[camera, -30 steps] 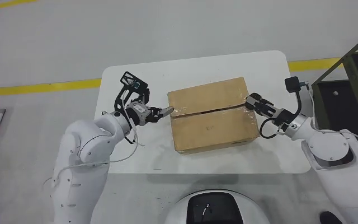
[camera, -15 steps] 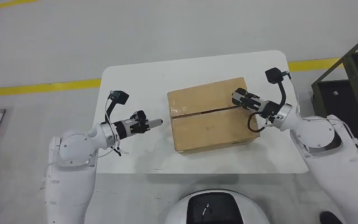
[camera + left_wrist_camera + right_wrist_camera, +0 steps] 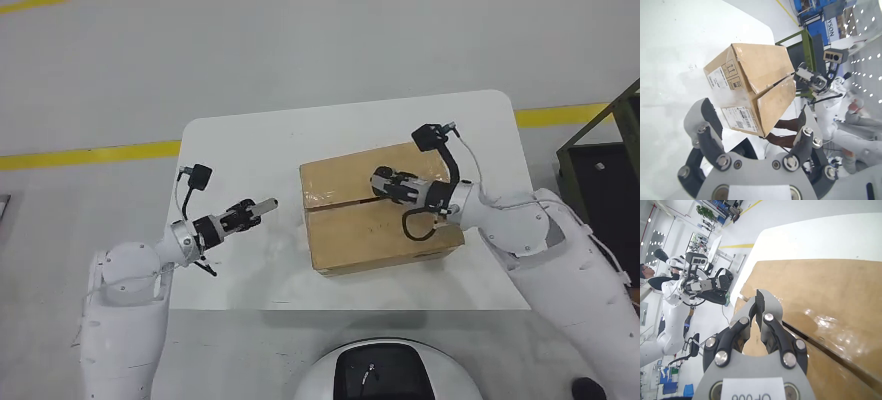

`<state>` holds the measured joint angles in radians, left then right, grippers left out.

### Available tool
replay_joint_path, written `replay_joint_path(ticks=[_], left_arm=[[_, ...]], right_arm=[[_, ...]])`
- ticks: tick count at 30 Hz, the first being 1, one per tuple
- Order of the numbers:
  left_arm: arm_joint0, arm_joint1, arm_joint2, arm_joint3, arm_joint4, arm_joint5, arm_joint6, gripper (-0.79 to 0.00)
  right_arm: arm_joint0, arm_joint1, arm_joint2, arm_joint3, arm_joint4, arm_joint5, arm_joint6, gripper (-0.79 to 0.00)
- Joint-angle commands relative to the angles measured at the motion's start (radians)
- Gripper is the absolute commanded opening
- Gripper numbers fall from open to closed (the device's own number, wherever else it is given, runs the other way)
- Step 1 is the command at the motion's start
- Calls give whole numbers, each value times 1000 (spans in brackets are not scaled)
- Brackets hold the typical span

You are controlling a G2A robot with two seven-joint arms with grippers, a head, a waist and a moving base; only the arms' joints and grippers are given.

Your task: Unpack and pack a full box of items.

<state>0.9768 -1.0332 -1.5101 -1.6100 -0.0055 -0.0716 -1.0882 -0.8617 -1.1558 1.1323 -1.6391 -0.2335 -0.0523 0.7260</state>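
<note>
Brown cardboard made up the big closed box (image 3: 350,235), and it sat on the white table with round corners (image 3: 250,140), a bit toward the robot's right side. The top view showed just its two top flaps and the thin dark line (image 3: 335,200) where they met. The left wrist view showed more: white paper labels with black print (image 3: 728,75) stuck on one end of the box, and shiny clear tape (image 3: 785,83) at the far end of that line. The print was too small to make out. The left gripper (image 3: 262,207) hung over the bare table, well apart from the box on its left side. Its two fingers were spread wide with nothing between them. The right gripper (image 3: 378,181) was over the top of the box, near the line between the flaps. The right wrist view showed its two fingers pressed tight together, holding nothing, which the top view could not show. I could not tell if its fingertips touched the cardboard. The flaps were down, so the inside of the box was hidden. In the right wrist view the box was cut off at the edge.
</note>
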Motion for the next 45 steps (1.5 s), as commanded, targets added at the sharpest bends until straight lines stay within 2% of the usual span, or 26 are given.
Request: replay_joint_path(ticks=[1, 6, 11, 15, 23, 27, 37, 45], left_arm=[[9, 0, -8, 45, -79, 55, -9, 0], [16, -11, 8, 152, -331, 204, -41, 0], [12, -26, 53, 268, -498, 267, -35, 0], [-8, -33, 83, 326, -564, 314, -42, 0], [-57, -41, 175, 412, -512, 387, -6, 0], [-87, -48, 211, 447, -515, 392, 5, 0], [-157, -82, 279, 593, -663, 437, 34, 0], [-206, -104, 318, 675, -710, 417, 79, 0]], right_arm=[[32, -10, -44, 64, 15, -8, -1, -785], [85, -31, -98, 172, 47, -4, -23, -785], [104, -36, -105, 195, 43, 5, -20, -785], [107, -36, -100, 188, 27, 18, -16, -785], [104, -37, -99, 172, 5, 35, -14, -785], [103, -38, -99, 169, -1, 40, -14, -785], [96, -38, -87, 157, -17, 52, -13, -785], [86, -38, -76, 151, -23, 53, -11, -785]])
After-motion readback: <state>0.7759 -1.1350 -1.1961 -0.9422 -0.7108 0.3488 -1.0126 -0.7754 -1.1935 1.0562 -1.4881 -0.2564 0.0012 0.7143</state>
